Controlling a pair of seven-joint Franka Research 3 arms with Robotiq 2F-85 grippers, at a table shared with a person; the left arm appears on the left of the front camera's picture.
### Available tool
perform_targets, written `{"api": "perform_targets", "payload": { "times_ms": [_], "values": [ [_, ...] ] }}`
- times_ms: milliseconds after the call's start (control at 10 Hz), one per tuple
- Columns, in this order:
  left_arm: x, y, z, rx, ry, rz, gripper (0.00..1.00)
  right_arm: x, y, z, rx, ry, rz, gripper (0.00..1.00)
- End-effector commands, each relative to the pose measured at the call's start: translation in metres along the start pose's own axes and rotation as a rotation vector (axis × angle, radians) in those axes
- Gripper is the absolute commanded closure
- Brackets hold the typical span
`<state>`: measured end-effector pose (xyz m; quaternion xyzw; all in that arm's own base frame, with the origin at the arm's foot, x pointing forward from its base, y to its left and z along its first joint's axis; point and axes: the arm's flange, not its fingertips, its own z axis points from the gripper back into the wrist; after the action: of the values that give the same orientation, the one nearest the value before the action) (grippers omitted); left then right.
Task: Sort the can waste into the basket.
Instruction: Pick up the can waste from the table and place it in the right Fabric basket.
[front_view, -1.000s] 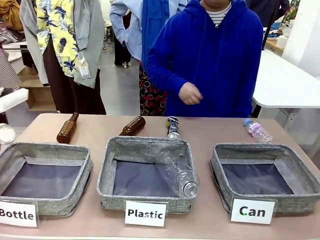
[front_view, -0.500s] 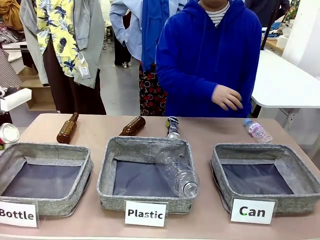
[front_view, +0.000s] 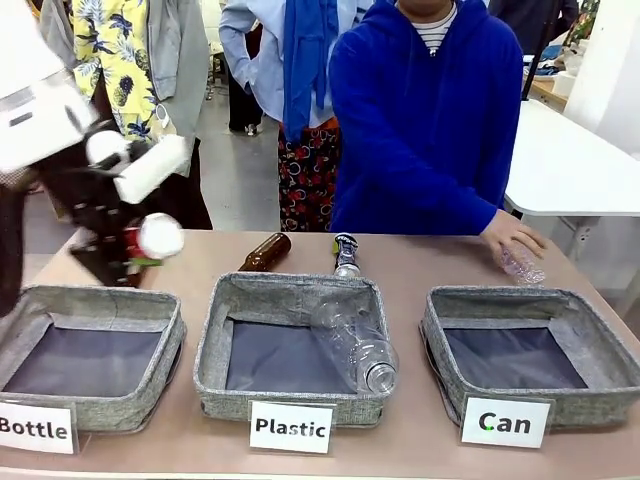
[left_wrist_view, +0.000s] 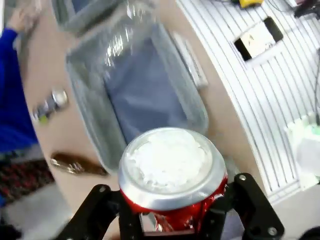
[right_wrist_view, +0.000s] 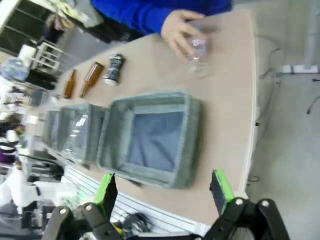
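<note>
My left gripper (front_view: 140, 248) hangs above the table's far left, over the "Bottle" basket's back edge, shut on a crushed shiny red can (front_view: 156, 237) whose silver end faces the camera. In the left wrist view the red can (left_wrist_view: 172, 167) sits between the black fingers (left_wrist_view: 98, 202). The dark can (front_view: 346, 252) lies behind the "Plastic" basket and appears again as the dark can (right_wrist_view: 114, 69). The grey "Can" basket (front_view: 432, 335) at the right has nothing in it. My right gripper (right_wrist_view: 164, 192) is open, above that basket's (right_wrist_view: 190, 130) near side.
The "Plastic" basket (front_view: 215, 340) holds a clear plastic bottle (front_view: 355, 345). A brown bottle (front_view: 265, 252) lies behind it. The "Bottle" basket (front_view: 170, 340) stands at the left. A person's hand (front_view: 512, 235) rests on a small plastic bottle (front_view: 522, 268) at the far right.
My left arm has swung in from the left edge and risen, carrying the red can. The person's hand dropped from chest height to the small plastic bottle at the right.
</note>
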<state>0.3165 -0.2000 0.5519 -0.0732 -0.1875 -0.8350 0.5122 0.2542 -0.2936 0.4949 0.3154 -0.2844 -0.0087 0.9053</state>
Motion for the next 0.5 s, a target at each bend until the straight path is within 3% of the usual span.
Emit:
{"api": "perform_targets", "payload": {
  "times_ms": [0,200,300,400],
  "values": [
    [0.036,0.028,-0.015,0.02,-0.055,-0.111,1.0,-0.002,-0.027,0.017,-0.057,-0.041,0.022,0.0],
    [0.099,0.059,-0.023,0.091,0.047,-0.116,1.0,-0.005,-0.034,0.024,-0.004,-0.118,-0.002,0.0],
    [0.104,0.076,-0.017,0.029,0.013,-0.131,1.0,-0.01,-0.022,0.031,-0.052,-0.05,-0.006,0.0],
    [0.106,0.094,-0.024,0.004,-0.038,-0.09,1.0,-0.01,-0.022,0.031,-0.052,-0.05,-0.006,0.0]
  ]
}}
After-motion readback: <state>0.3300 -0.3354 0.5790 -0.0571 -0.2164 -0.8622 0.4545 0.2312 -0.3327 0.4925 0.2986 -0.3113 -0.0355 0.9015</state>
